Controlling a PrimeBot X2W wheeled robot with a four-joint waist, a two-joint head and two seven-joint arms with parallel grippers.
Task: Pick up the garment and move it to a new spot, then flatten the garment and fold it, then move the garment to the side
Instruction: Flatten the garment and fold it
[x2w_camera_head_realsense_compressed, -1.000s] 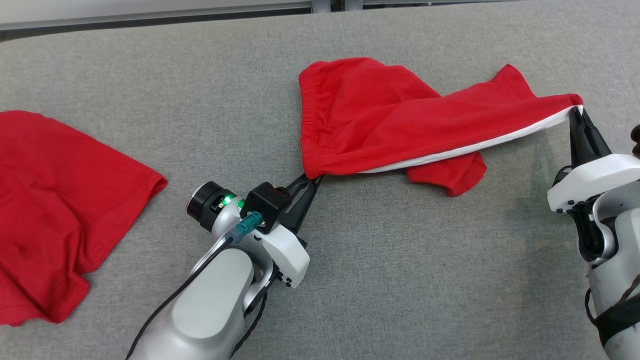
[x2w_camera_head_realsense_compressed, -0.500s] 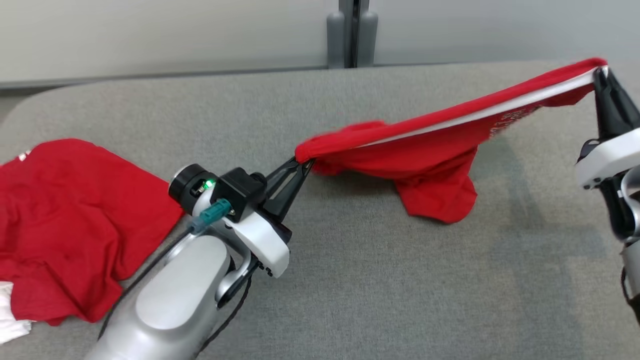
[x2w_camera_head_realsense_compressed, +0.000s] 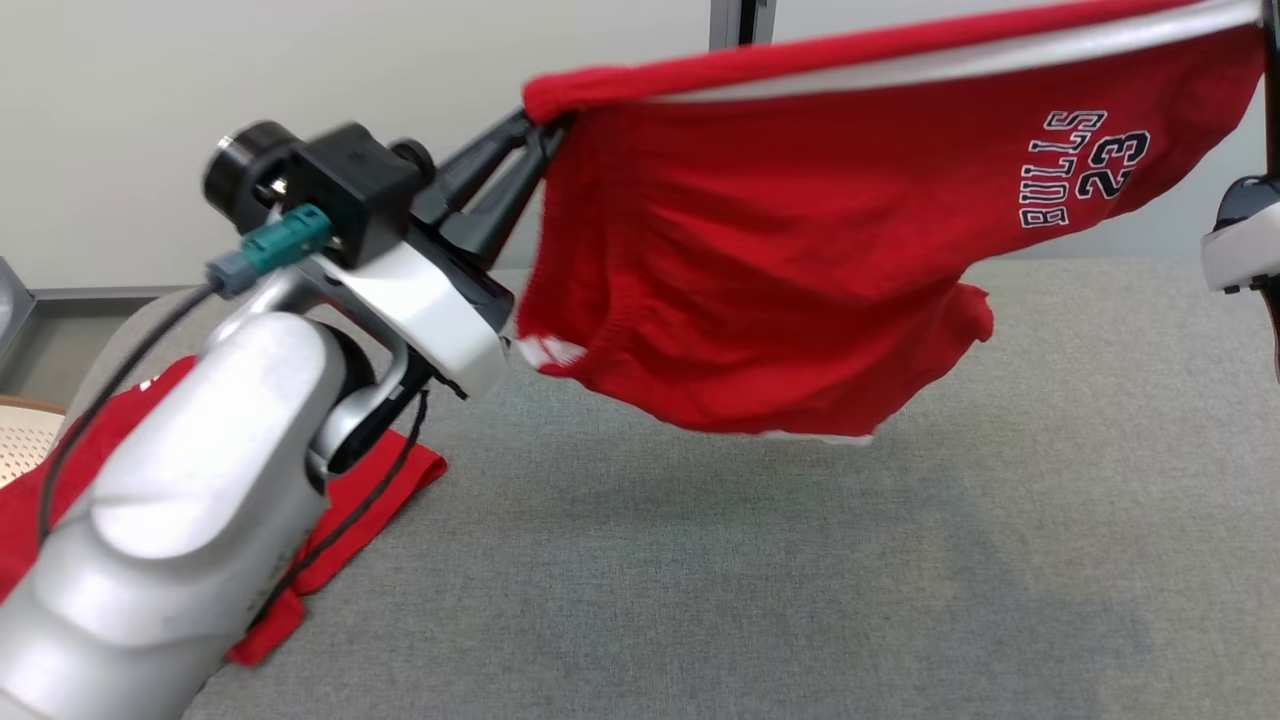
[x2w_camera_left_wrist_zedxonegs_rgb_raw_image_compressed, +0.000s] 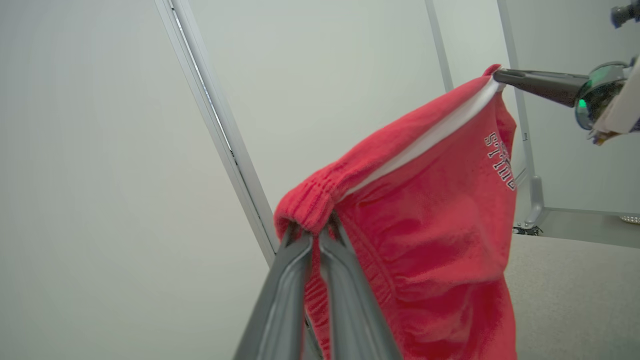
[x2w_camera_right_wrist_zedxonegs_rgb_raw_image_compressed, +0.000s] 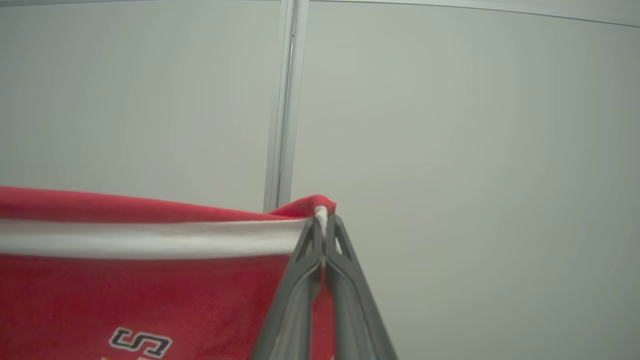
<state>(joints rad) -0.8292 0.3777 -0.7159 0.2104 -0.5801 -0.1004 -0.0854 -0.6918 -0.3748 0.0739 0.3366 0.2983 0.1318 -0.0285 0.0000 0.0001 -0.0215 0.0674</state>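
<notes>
The garment (x2w_camera_head_realsense_compressed: 780, 260) is a pair of red shorts with a white side stripe and "BULLS 23" printed on it. It hangs stretched in the air above the grey table (x2w_camera_head_realsense_compressed: 800, 600), held between both grippers. My left gripper (x2w_camera_head_realsense_compressed: 545, 125) is shut on the elastic waistband corner (x2w_camera_left_wrist_zedxonegs_rgb_raw_image_compressed: 307, 210) at the garment's left end. My right gripper (x2w_camera_right_wrist_zedxonegs_rgb_raw_image_compressed: 324, 220) is shut on the striped corner at the right end, and its dark fingers (x2w_camera_left_wrist_zedxonegs_rgb_raw_image_compressed: 530, 82) also show in the left wrist view. The lower hem of the garment dangles just above the table.
A second red garment (x2w_camera_head_realsense_compressed: 370, 490) lies on the table at the left, partly behind my left forearm (x2w_camera_head_realsense_compressed: 190, 540). A pale wall with a grey post (x2w_camera_head_realsense_compressed: 745, 20) stands beyond the table's far edge. Open grey table surface spreads under and in front of the hanging shorts.
Both grippers have risen with the garment, lifting it off the table until it hangs free and stretched. The head view has tilted up, so the wall now shows.
</notes>
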